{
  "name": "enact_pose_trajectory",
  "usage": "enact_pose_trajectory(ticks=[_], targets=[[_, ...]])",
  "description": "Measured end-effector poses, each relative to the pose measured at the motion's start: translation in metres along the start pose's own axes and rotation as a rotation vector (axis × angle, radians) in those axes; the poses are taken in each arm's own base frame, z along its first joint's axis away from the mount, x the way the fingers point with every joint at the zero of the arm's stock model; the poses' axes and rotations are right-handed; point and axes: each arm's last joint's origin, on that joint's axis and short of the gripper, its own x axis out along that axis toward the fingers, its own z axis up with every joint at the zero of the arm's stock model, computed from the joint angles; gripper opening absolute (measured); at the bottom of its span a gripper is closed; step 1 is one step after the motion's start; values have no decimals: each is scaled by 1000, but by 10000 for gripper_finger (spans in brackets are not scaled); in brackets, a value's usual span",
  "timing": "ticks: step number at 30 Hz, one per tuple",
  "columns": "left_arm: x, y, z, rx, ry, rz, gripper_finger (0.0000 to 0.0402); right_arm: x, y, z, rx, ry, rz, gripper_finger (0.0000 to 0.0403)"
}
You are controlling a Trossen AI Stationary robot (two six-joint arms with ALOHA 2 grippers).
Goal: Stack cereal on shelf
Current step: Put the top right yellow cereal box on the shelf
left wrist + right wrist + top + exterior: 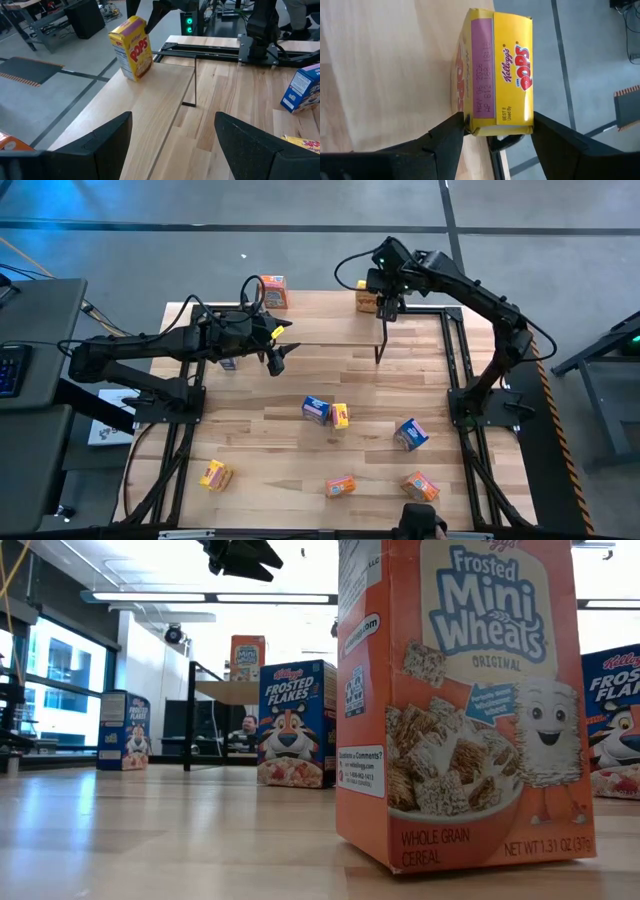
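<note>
The shelf (320, 330) is a light-wood board on black legs at the table's far side. A yellow Corn Pops box (366, 301) stands upright on its far right corner, base on the board. My right gripper (498, 122) is shut on it from above. An orange box (272, 290) stands on the shelf's far left end. My left gripper (277, 352) hovers open over the shelf's near edge and touches nothing. In the left wrist view (172, 125) it faces the yellow box (131, 47) across the board. My right gripper pinches the yellow box's top end (475, 122) between its two fingers, one on the printed front face and one on the back. The fingers come from above, pointing down, near one side edge. The box stands upright with its base (131, 75) on the shelf board.
Several loose cereal boxes lie on the tabletop nearer me: a blue and a yellow one together (325, 412), a blue one (410, 434), and orange and yellow ones along the near edge (340, 486). An orange Mini-Wheats box (460, 700) fills the low view. Black frame rails flank the table.
</note>
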Motion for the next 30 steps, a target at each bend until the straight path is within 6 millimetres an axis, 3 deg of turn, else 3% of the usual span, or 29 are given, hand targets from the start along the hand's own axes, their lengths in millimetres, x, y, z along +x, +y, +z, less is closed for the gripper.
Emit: enact_pose_trajectory(ticks=[9, 30], targets=[[0, 0, 0, 0, 0, 0, 273, 0, -1, 1, 5, 6, -26, 251], [0, 0, 0, 0, 0, 0, 273, -9, -2, -2, 54, 37, -35, 252]])
